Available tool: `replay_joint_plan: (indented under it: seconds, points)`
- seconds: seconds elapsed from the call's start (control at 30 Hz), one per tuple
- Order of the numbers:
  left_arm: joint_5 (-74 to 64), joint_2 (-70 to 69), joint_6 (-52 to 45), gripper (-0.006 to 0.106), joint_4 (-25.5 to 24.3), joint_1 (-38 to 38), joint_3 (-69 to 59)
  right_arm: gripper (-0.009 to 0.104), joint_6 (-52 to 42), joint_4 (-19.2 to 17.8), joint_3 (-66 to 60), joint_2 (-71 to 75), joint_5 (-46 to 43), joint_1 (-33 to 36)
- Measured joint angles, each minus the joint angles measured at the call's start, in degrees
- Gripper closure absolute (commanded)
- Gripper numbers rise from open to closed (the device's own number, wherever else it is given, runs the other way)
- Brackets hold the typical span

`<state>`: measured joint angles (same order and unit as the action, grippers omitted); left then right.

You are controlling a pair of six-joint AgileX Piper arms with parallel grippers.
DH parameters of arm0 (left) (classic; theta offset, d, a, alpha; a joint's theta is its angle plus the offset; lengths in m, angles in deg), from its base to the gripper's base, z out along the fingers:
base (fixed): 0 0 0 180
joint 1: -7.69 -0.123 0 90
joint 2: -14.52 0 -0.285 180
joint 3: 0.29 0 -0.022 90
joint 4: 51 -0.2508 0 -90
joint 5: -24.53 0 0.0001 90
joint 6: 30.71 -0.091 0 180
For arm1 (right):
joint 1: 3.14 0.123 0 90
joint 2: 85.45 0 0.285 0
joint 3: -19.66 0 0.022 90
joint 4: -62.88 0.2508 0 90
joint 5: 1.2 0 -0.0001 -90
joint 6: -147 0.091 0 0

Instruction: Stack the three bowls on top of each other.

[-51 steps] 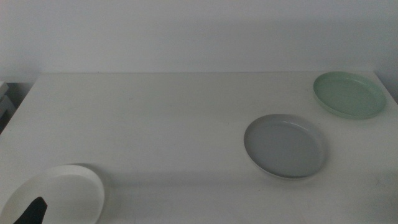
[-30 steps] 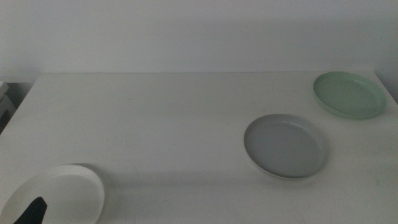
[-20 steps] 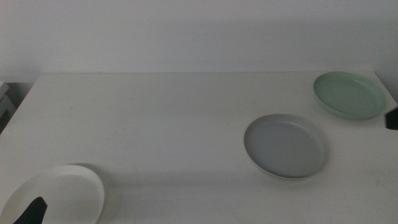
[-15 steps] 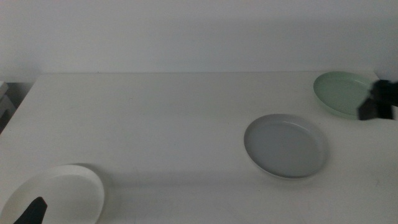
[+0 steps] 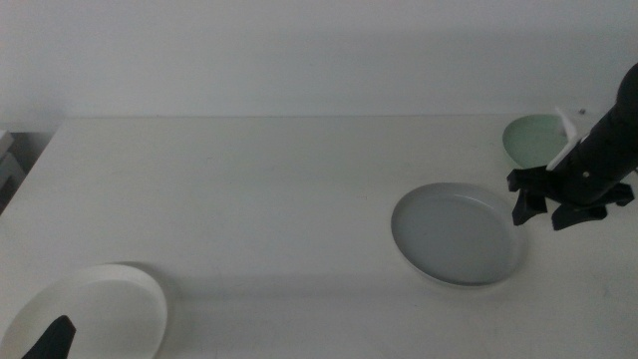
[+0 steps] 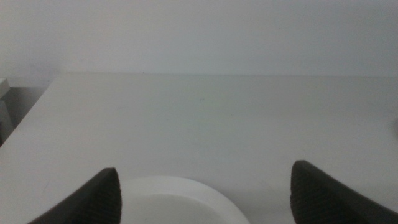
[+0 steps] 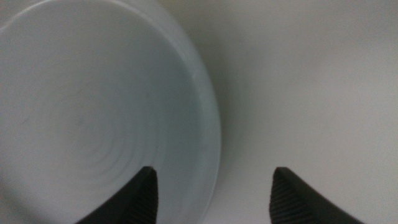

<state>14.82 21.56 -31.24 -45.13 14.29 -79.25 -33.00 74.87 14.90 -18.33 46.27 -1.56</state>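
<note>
Right wrist view: grey bowl rim between spread jaws.

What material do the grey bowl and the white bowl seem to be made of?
The grey bowl, beside the right end effector, looks like matte plastic or melamine: even colour, soft sheen, faint concentric rings in the right wrist view. The white bowl looks smooth and slightly glossy, plastic or glazed ceramic; the pictures cannot settle which.

White table, plain pale wall, dim light
</note>
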Motion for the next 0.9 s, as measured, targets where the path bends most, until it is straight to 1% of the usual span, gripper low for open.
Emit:
replay_joint_plan:
  seconds: [0.2,0.43,0.5,0.53,0.57,0.6,0.67,0.7,0.9]
  points:
    - [0.00,0.00,0.00,0.012,0.00,0.00,0.00,0.056,-0.35,0.29,0.07,-4.57,-4.20,0.18]
    - [0.00,0.00,0.00,0.012,0.00,0.00,0.00,0.058,-0.35,1.46,0.15,-7.72,-6.56,0.72]
    - [0.00,0.00,0.00,0.012,0.00,0.00,0.00,0.060,-0.40,1.64,0.48,-8.35,-6.97,0.92]
    - [0.00,0.00,0.00,0.012,0.00,0.00,0.00,0.062,-0.40,1.69,0.62,-8.57,-7.13,0.98]
    - [0.00,0.00,0.00,0.012,0.00,0.00,0.00,0.067,-0.40,1.69,0.63,-8.68,-7.33,0.98]
    - [0.00,0.00,0.00,0.012,0.00,0.00,0.00,0.073,-0.40,1.69,0.68,-8.69,-7.47,1.04]
    - [0.00,0.00,0.00,0.012,0.00,0.00,0.00,0.090,-0.40,1.69,0.68,-8.73,-7.63,1.04]
    - [0.00,0.00,0.00,0.012,0.00,0.00,0.00,0.095,-0.40,1.69,0.68,-8.73,-7.63,1.11]
    - [0.00,0.00,0.00,0.012,0.00,0.00,0.00,0.095,-0.97,1.74,0.68,-7.08,-6.69,1.72]
